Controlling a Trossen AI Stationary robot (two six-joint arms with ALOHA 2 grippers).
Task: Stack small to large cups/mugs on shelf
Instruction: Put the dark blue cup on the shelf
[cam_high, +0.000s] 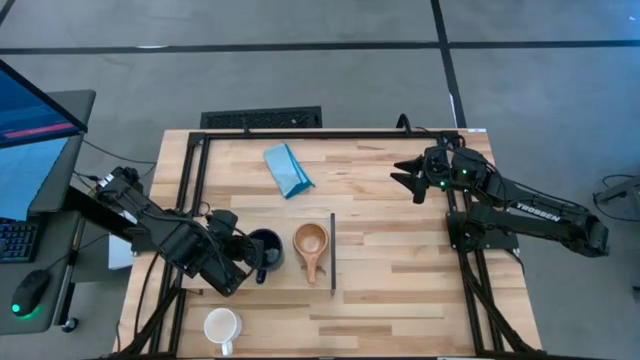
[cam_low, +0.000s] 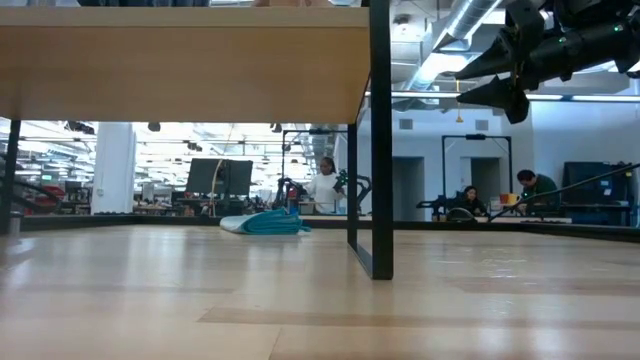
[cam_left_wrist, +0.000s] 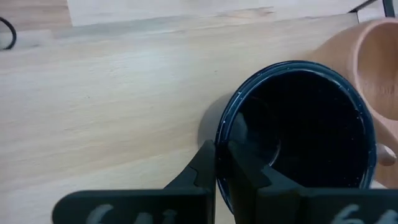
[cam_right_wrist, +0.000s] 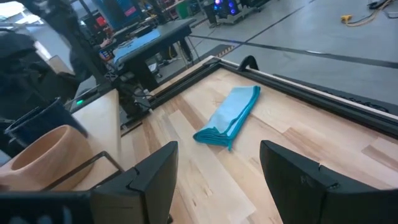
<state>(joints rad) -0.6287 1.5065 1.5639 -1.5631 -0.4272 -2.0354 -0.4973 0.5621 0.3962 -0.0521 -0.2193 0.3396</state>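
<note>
Nearest my left wrist lens: the left gripper (cam_left_wrist: 222, 163), both fingers pressed together over the rim of the black mug (cam_left_wrist: 301, 127). 1 finger sits inside the wall, 1 outside, so I read this as a closed pinch on the mug's wall.

Risk 1: a rim pinch on a glazed wall is thin purchase. If I lift or swing quickly, I expect the mug to pivot between the pads and tip or slip out.

Risk 2: the wooden cup (cam_high: 310, 242) stands at 3 o'clock from the black mug, just beside it; from the left wrist view I cannot tell whether they touch. Any sideways drift of the mug would likely shove the cup toward the dark strip at the shelf edge (cam_high: 333, 252).

Risk 3: stacking order. The wooden cup is the smallest, so dropping the black mug onto it would be wrong; the cup belongs inside the mug.

Outward from there: both vessels sit on the shelf (cam_high: 290, 285), the pale raised board. The white mug (cam_high: 221, 326) stands at 7 o'clock from the black mug, apart from it, untouched.

The right gripper (cam_high: 410, 176) hangs above the table near the far right corner, jaws spread wide, holding nothing. The blue cloth (cam_high: 287, 169) lies at 9 o'clock from it, well apart.
</note>
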